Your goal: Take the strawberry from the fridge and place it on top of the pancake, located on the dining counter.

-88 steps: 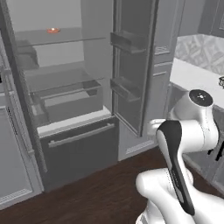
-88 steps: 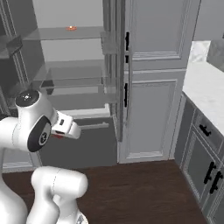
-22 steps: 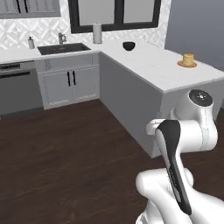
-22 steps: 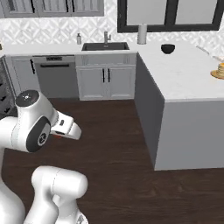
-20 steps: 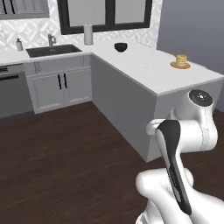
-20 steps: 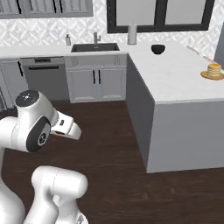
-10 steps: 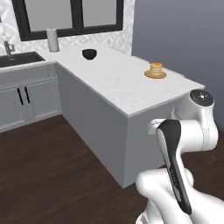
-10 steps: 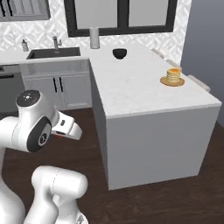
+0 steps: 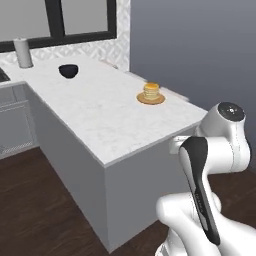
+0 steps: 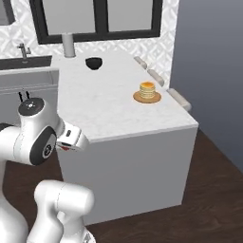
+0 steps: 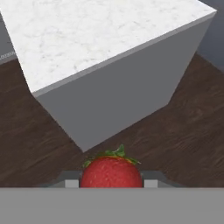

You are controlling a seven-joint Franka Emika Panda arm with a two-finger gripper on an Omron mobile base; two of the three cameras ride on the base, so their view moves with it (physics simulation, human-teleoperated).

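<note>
Strawberry, red and plump with a green leafy cap point(image 11: 112, 170), is seen in the hand view, clamped between the two-finger gripper point(image 11: 112, 183); the grey finger pads point(image 11: 71, 183) press against its sides. Dark wooden plank floor point(image 11: 188, 135) lies below it. Just beyond, a corner of the large island counter with a white marbled stone top and grey base point(image 11: 122, 94) is presented.

In the right base view the white arm's wrist is held in front of the island's near grey face, with a trace of red at the gripper point(image 10: 64, 146), above the level of the stone top point(image 10: 114, 111).

Farther along the island top, toward its right edge, a small stack of pale tan round pancakes point(image 9: 151, 90) is noted on a round orange-brown wooden plate point(image 9: 151, 99); the same stack point(image 10: 147, 90) and plate point(image 10: 147, 98) are seen from the other side. The strawberry is well apart from it.

Beyond the pancakes, a small black bowl point(image 9: 68, 71) sits on the marble. Farthest back, a grey upright cylinder point(image 10: 69, 45) stands below dark-framed windows point(image 10: 97, 16).
</note>
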